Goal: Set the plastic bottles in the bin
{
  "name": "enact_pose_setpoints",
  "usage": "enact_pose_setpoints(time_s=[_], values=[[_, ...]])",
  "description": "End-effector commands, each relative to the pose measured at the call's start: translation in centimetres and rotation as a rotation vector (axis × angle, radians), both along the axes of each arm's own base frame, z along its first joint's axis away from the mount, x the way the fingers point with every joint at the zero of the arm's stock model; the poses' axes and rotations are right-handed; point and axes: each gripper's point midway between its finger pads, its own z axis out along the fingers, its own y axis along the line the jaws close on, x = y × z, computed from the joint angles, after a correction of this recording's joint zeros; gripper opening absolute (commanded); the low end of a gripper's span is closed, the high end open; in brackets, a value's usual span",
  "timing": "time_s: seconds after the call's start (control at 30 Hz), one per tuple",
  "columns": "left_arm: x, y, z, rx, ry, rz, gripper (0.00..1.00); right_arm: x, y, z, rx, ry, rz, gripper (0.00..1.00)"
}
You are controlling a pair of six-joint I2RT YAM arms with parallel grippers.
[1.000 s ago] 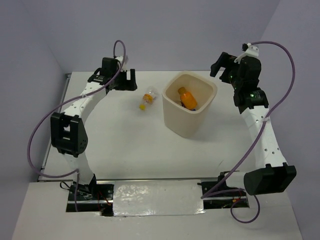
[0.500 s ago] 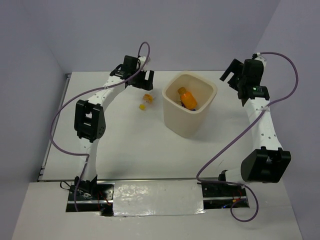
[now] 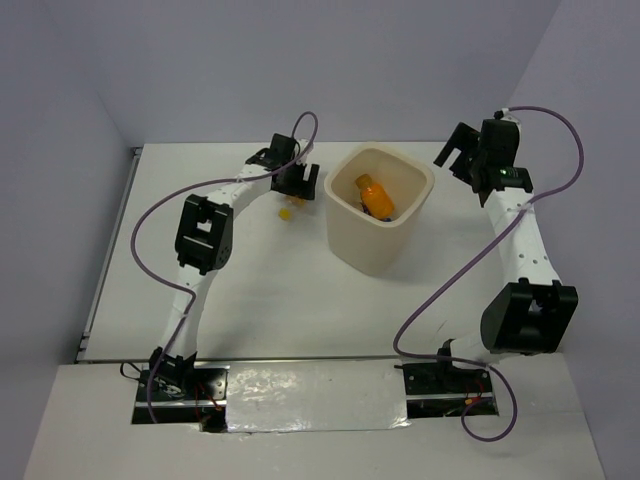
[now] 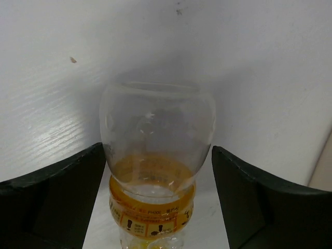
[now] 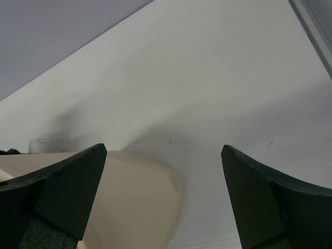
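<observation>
Judging by what lies where, the job looks partly done. One orange bottle (image 3: 373, 194) rests inside the bin (image 3: 372, 250), and one clear bottle (image 4: 157, 135) is not yet in.

That clear bottle lies on its side on the table (image 4: 249, 62), right between the fingers of the left claw (image 3: 297, 180). Its rounded base points away from the claw and its yellow label (image 4: 150, 220) sits nearer the wrist. The left claw is spread wide. The bottle nearly fills the gap, but neither finger visibly presses on it, so I read it as framed rather than gripped. What remains for it is the squeeze, the lift and the carry to the bin, which stands beside this claw.

The right claw (image 5: 163, 149) is also spread wide and holds nothing. Bare table lies between its fingers, and the bin's cream rim shows low beside its left finger.

Several things stay uncertain:
- The overhead view hides most of the clear bottle under the left claw — only a yellow speck shows.
- The wrist view cuts off its cap end.
- A third bottle cannot be made out. Something darker seems to lie beside the orange bottle deep in the bin, but I cannot tell what it is.
- Whether the left fingers touch the bottle's sides is too close to call.
</observation>
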Motion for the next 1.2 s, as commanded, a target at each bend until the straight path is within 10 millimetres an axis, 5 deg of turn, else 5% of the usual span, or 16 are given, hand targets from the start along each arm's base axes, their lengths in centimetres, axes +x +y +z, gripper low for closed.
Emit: enact_pose_setpoints(time_s=[0.0, 0.27, 0.37, 0.47, 0.57, 0.77, 0.93, 1.1, 1.17], values=[[1.0, -0.1, 1.2, -0.025, -0.018, 0.045, 0.94, 0.5, 0.2, 2.2, -0.012, -0.048, 0.039, 1.00], [1.4, -0.5, 8.1, -0.099, -0.173, 0.023, 0.49, -0.5, -0.1, 2.9, -0.048, -0.070, 0.041, 1.00], [1.9, -0.6, 12.8, -0.119, -0.249, 0.018, 0.37, -0.9, -0.4, 2.5, -0.050, -0.076, 0.026, 1.00], [1.7, -0.5, 19.1, -0.162, -0.354, 0.022, 0.37, -1.4, -0.3, 2.3, -0.042, -0.090, 0.030, 1.00], [0.2, -0.6, 27.9, -0.240, -0.511, -0.012, 0.45, -2.0, -0.1, 1.8, -0.034, -0.085, 0.033, 1.00], [-4.7, -3.6, 37.7, -0.442, -0.673, -0.156, 0.46, -2.9, 0.2, 0.9, -0.021, -0.073, 0.043, 1.00], [-10.1, -9.8, 40.4, -0.511, -0.720, -0.329, 0.51, -3.7, 0.3, 0.6, -0.033, -0.079, 0.056, 1.00], [-11.9, -14.2, 39.3, -0.496, -0.710, -0.400, 0.59, -4.4, 0.3, 1.1, -0.047, -0.106, 0.058, 1.00], [-12.0, -15.5, 38.9, -0.499, -0.695, -0.423, 0.71, -4.7, 0.2, 1.1, -0.059, -0.103, 0.054, 1.00]])
